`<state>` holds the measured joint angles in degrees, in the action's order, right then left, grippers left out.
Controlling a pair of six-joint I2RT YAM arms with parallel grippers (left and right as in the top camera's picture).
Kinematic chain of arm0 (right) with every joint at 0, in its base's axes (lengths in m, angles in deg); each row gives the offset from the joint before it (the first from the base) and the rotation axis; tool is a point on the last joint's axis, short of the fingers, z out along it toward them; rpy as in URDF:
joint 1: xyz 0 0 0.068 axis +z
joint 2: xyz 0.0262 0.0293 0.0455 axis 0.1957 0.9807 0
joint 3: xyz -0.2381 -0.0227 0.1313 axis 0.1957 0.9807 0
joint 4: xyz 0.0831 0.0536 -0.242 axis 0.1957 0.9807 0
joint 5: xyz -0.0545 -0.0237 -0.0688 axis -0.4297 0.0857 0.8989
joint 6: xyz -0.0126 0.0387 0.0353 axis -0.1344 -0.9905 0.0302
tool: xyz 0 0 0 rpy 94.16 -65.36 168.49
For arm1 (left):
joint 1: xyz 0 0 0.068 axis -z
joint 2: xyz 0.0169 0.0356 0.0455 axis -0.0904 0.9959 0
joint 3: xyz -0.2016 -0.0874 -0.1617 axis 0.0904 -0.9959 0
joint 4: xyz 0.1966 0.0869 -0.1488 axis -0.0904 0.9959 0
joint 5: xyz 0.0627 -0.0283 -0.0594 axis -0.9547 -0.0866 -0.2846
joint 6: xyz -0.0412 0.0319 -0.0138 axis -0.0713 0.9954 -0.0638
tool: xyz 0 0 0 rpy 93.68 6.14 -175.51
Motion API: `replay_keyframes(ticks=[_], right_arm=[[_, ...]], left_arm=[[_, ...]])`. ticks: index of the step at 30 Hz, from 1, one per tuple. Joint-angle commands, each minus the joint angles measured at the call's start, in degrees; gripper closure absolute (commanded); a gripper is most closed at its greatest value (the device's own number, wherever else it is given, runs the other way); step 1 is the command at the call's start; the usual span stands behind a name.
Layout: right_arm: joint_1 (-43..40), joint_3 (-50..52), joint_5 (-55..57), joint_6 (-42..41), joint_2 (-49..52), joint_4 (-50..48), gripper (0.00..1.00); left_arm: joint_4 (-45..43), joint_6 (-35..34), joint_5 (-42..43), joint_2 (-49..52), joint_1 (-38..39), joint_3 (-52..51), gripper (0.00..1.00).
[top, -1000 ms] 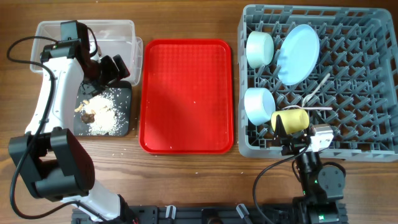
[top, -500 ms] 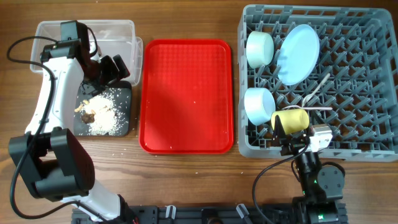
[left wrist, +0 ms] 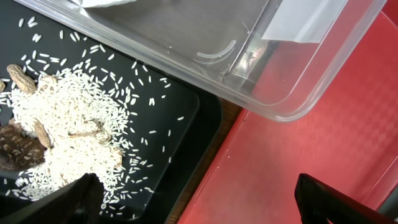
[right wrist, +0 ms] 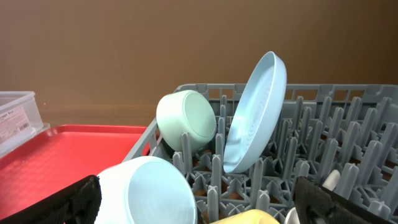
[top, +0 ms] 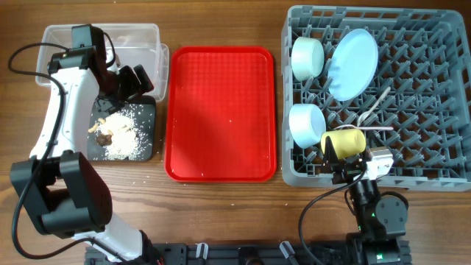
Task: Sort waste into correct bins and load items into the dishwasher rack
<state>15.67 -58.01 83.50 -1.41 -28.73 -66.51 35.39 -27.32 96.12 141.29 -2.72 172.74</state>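
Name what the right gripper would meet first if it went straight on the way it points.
Most likely the yellow cup, lying just ahead of the right gripper in the rack, though depth is unclear.

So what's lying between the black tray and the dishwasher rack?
Only the red serving tray, lying flat and nearly bare; the overhead view shows it.

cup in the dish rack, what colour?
Yellow. The cup shows best in the overhead view, near the front of the grey rack.
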Motion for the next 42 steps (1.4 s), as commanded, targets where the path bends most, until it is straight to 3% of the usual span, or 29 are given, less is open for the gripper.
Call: replay_keyframes(ticks=[1, 13, 19, 29, 42], right_arm=[[-0.3, 0.1, -1.0, -0.8, -0.8, -0.3, 0.0], [-0.3, 0.1, -1.0, -0.8, -0.8, -0.3, 0.0], [-0.3, 0.1, -1.0, -0.8, -0.8, -0.3, 0.0], [-0.3, 0.1, -1.0, -0.9, -0.8, -0.3, 0.0], [-0.3, 0.1, -0.9, -0.8, -0.8, -0.3, 0.0]], left_arm=[[-0.2, -0.7, 0.5, -1.3, 0.2, 0.7, 0.0], [-2.8, 1.7, -0.4, -14.1, 6.7, 0.5, 0.0], [-15.3, 1.7, -0.6, -24.9, 7.1, -5.0, 0.0], [-36.6, 4.1, -0.6, -46.1, 6.8, -29.4, 0.0], [-57.5, 4.5, -0.6, -74.8, 6.8, -60.5, 0.0]])
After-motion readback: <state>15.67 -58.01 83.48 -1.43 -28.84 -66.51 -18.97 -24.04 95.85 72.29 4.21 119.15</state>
